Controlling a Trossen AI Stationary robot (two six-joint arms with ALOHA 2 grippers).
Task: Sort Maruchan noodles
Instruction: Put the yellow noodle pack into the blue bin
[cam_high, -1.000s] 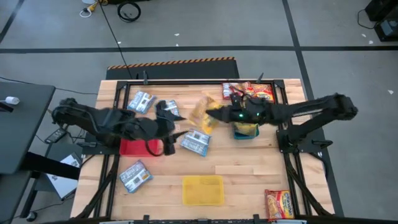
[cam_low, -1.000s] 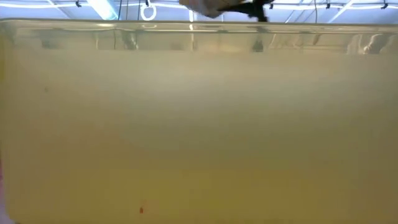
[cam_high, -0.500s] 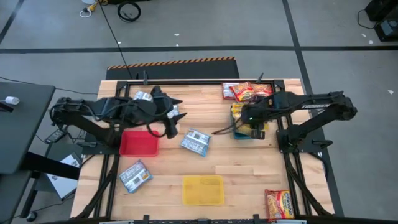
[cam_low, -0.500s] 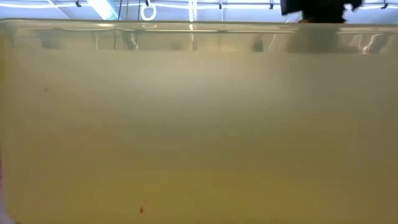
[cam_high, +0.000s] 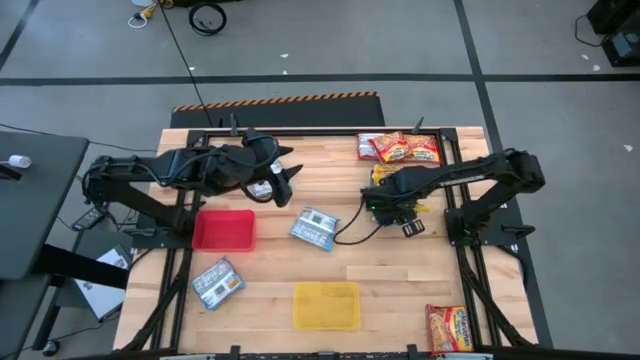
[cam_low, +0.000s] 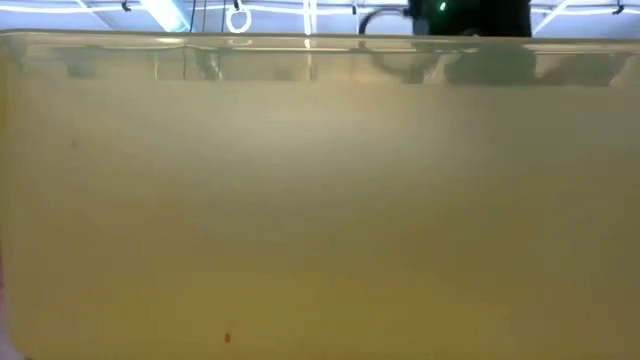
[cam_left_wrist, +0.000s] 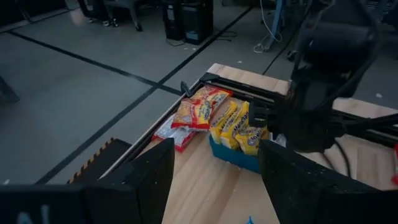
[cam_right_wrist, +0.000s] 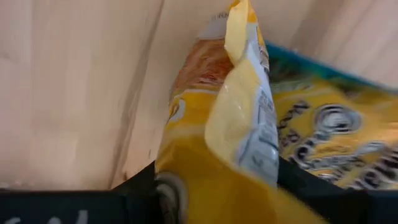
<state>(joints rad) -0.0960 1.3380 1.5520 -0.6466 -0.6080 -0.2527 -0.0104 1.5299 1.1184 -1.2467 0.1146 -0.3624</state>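
Yellow packet carried to the blue tray.
I hold 1 yellow packet (cam_right_wrist: 217, 143) clamped in the right gripper (cam_high: 385, 207) over the blue tray (cam_left_wrist: 233, 157), where like yellow packets already stand; the left gripper (cam_high: 285, 180), jaws apart and empty, hangs above the table's (cam_high: 400, 280) far left, near blue-and-white packets (cam_high: 315, 228) awaiting sorting.

Red tray (cam_high: 223, 229) at left, yellow tray (cam_high: 326, 305) at lower centre, blue-and-white packet (cam_high: 315, 228) mid-frame, red-and-yellow packets (cam_high: 400, 148) at upper right, pale wooden table (cam_high: 400, 270)
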